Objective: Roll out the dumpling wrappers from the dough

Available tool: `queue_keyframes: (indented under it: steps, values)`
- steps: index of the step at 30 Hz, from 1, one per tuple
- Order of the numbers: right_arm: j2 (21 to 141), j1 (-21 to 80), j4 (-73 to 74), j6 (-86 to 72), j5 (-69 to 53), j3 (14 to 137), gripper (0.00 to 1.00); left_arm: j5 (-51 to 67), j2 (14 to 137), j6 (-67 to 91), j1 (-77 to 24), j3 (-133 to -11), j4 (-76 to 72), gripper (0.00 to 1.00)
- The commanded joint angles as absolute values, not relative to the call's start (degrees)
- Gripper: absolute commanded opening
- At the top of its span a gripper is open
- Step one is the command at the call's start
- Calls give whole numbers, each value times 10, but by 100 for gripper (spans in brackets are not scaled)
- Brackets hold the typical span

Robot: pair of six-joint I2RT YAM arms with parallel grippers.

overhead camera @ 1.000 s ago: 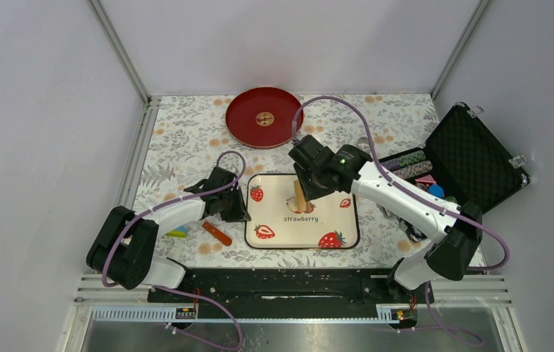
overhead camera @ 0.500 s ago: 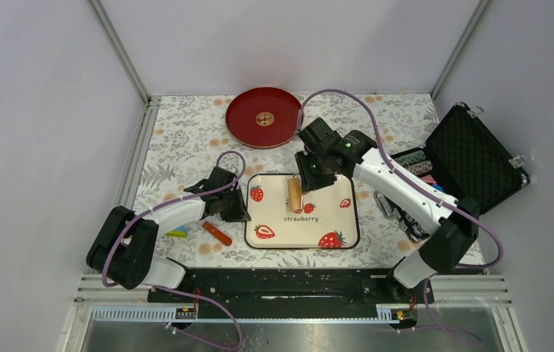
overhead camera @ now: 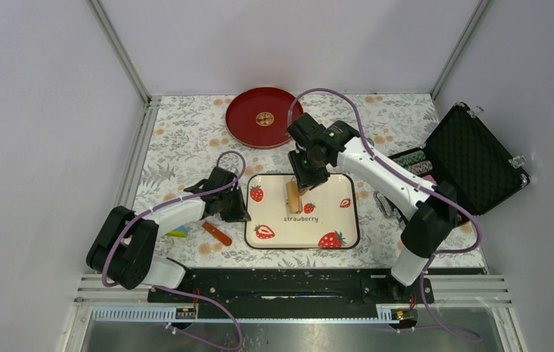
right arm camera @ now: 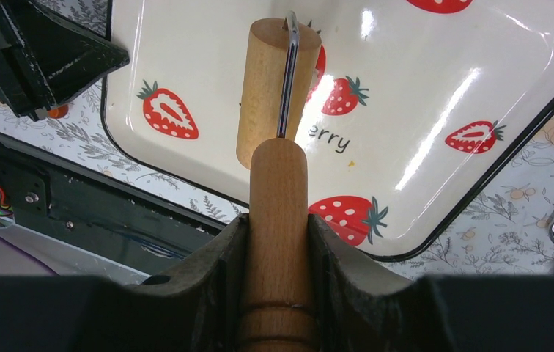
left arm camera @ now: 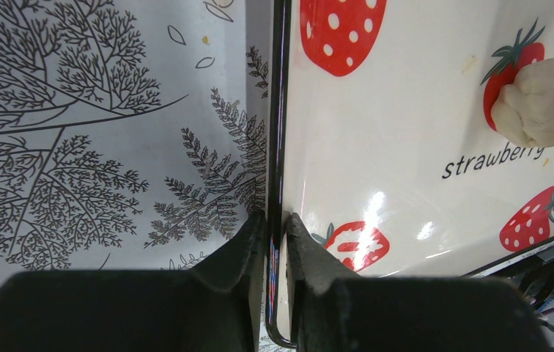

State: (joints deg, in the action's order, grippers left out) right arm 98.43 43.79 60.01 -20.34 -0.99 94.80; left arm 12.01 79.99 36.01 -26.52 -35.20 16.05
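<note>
The right arm's fingers point(right arm camera: 278, 224) are clamped on the round handle point(right arm camera: 278, 191) of a wooden roller point(right arm camera: 274, 95), one finger on each side and no gap showing. A bent metal bracket point(right arm camera: 287, 81) joins that handle to the roller's barrel. The barrel hangs over the middle of the strawberry tray point(overhead camera: 278, 211), lying roughly along the tray's near-far line. Whether the barrel touches the tray surface cannot be told.

The left arm's fingers point(left arm camera: 275, 220) are nearly closed and pinch the thin black rim point(left arm camera: 278, 110) of the tray's left edge. One finger is on the tablecloth side and the other is inside the tray.

The dough lump point(left arm camera: 541, 103) is a knobbly, pale cream piece rather than a flat round. It sits on the tray, partly over a printed strawberry just above the end of the word "strawberry". In the left wrist view it lies uncovered, and a tan end of the roller shows apart from it at the right edge.

A red plate point(overhead camera: 245, 125) rests on the table point(overhead camera: 186, 139) beyond the tray. It has a small tan disc point(overhead camera: 264, 117) at its centre, which is a patterned decoration, not dough. An open black case point(overhead camera: 472, 154) stands to the right.
</note>
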Motion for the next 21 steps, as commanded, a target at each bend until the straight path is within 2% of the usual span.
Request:
queue_keyframes:
  steps: [1, 21]
  values:
    - [988, 426, 622, -193, -16, 981, 0, 89, 819, 342, -263, -344, 165, 0]
    - [1049, 413, 626, -183, -37, 993, 0, 88, 819, 343, -263, -344, 165, 0]
